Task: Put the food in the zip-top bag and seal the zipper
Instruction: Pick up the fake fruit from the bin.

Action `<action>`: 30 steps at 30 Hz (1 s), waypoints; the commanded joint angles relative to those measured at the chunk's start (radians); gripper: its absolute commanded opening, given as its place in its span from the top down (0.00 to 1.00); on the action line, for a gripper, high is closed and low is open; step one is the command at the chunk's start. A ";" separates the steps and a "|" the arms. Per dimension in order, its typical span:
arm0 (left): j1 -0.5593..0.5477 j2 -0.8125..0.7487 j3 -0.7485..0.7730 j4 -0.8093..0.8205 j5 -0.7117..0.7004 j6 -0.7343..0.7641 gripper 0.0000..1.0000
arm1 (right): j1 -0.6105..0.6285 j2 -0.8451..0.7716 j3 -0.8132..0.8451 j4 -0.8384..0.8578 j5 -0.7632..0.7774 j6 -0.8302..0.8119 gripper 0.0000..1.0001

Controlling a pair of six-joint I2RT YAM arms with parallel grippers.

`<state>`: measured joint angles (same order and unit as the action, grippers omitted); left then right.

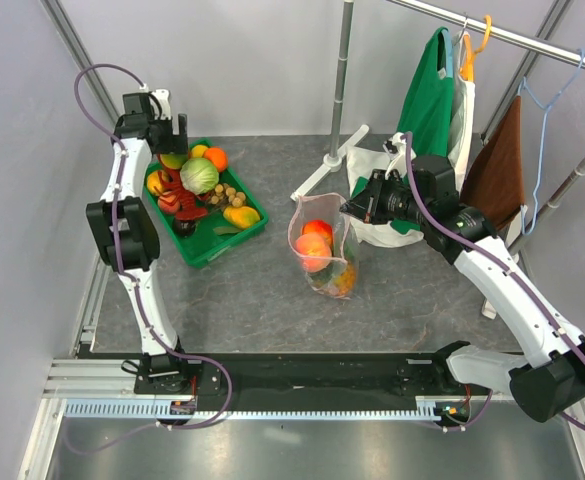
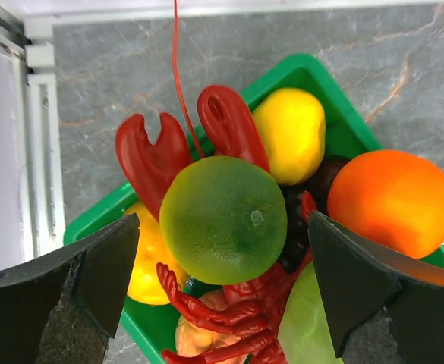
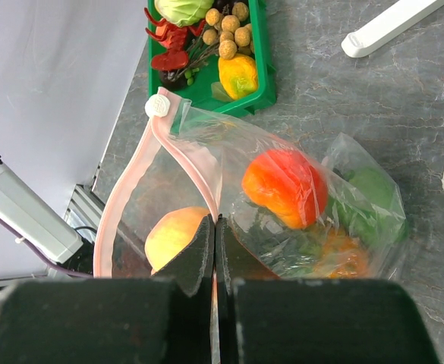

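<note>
**Left gripper open over the tray, right pinching the bag**

The left gripper (image 2: 222, 262) hung above the green tray (image 2: 307, 67) with its jaws spread wide on either side of a round green fruit (image 2: 222, 220), touching nothing. A red toy lobster (image 2: 229, 125) and an orange (image 2: 392, 201) lay beside that fruit. The right gripper (image 3: 215, 246) was closed on the zipper (image 3: 182, 152), holding the zip-top bag (image 1: 324, 262) upright mid-table, its mouth open. Inside sat a red-orange peach (image 3: 286, 186), a paler peach (image 3: 172, 236) and a green pepper (image 3: 372, 193).
</note>
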<state>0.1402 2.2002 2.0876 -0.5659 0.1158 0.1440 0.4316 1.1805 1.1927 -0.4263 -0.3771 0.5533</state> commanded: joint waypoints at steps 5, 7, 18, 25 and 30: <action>0.001 0.044 0.029 -0.006 0.015 -0.003 0.02 | -0.004 0.011 0.008 0.024 0.001 -0.003 1.00; 0.002 0.049 0.031 -0.006 0.016 -0.003 0.02 | -0.005 0.010 0.008 0.024 0.000 -0.004 1.00; 0.001 0.072 0.037 -0.017 0.004 -0.003 0.03 | -0.004 0.016 0.008 0.029 -0.002 -0.007 1.00; 0.002 0.053 0.054 -0.017 0.008 -0.017 0.21 | -0.004 0.018 0.011 0.031 -0.003 -0.007 1.00; 0.002 0.004 0.054 -0.019 -0.016 -0.012 0.30 | -0.004 0.013 0.008 0.029 -0.002 -0.007 1.00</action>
<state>0.1398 2.2642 2.0956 -0.5888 0.1143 0.1421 0.4316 1.1942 1.1927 -0.4255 -0.3779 0.5533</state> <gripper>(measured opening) 0.804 0.007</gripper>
